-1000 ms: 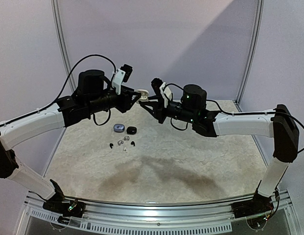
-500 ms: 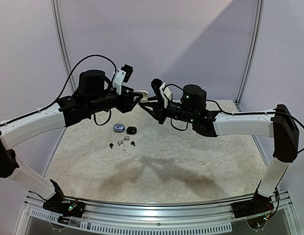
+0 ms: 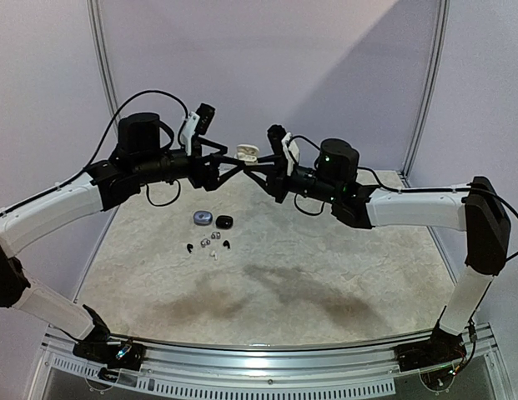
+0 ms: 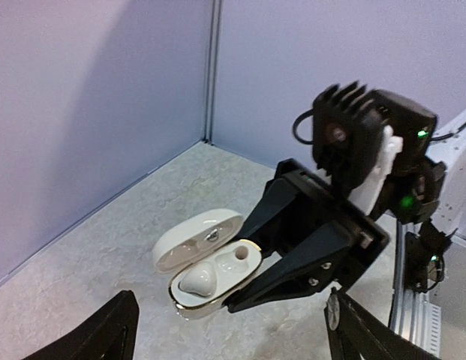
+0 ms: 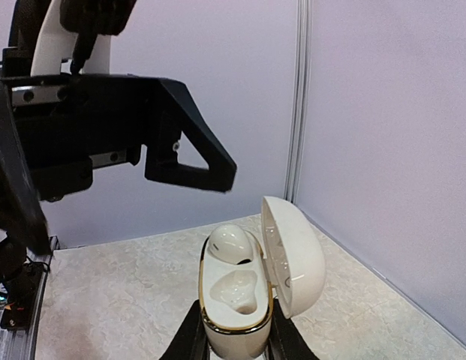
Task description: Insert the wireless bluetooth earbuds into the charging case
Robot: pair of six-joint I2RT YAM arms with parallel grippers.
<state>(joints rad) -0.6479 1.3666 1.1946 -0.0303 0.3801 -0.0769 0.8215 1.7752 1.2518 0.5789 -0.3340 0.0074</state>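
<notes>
Roughly left of the table's middle, toward its far edge, the loose wireless bluetooth earbuds lie clustered, tiny, some black, some pale. Left hand gapes, fingers wide apart, holding nothing. White gold-rimmed charging case is held in the air near the far edge, lid open, one white earbud seated, long axis pointing at the left hand. Right hand is clamped on its other end.

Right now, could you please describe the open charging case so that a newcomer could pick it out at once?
Look above the table's far part, where the left arm and right arm meet in mid-air. There the right arm's fingers hold a white charging case, lid open. Unlike the grey-blue case and black case lying on the table, it is gold-rimmed and held aloft.
</notes>
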